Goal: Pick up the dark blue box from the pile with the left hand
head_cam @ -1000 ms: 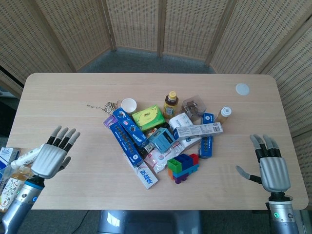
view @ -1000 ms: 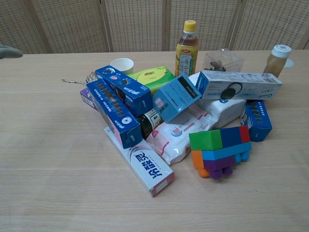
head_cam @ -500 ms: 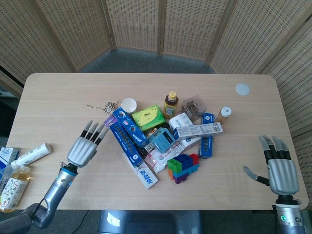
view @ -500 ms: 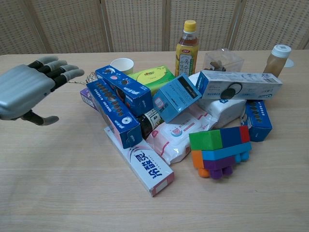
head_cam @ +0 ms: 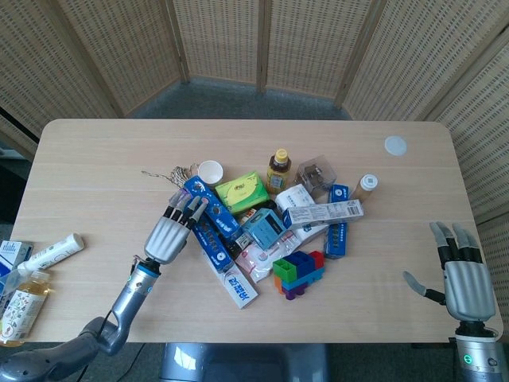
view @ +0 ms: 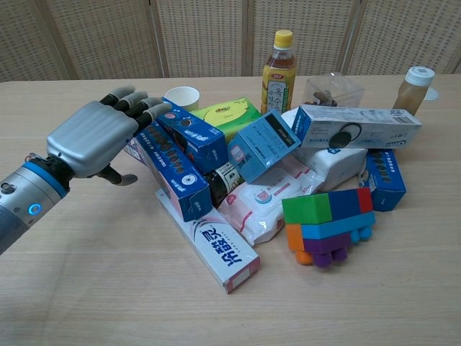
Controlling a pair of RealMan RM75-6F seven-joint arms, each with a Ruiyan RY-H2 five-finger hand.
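Observation:
Two long dark blue boxes lie side by side at the pile's left, one lower (head_cam: 210,233) (view: 171,169) and one above it (head_cam: 212,206) (view: 193,134). A third dark blue box (head_cam: 338,220) (view: 382,180) lies at the pile's right. My left hand (head_cam: 170,234) (view: 94,137) hovers palm down at the pile's left edge, fingers apart and stretched over the far ends of the two left boxes, holding nothing. Whether its fingertips touch them I cannot tell. My right hand (head_cam: 464,278) is open at the table's front right edge, far from the pile.
The pile also holds a tea bottle (view: 278,63), a green pack (view: 227,114), a light blue box (view: 263,145), a long white box (view: 356,126), a pink-white box (view: 216,249), a wipes pack (view: 270,198), coloured blocks (view: 329,225) and a paper cup (view: 181,96).
My left hand has swung right from the table's left edge to the pile, its fingers now over the two left blue boxes. The right hand drifted slightly toward the front right.

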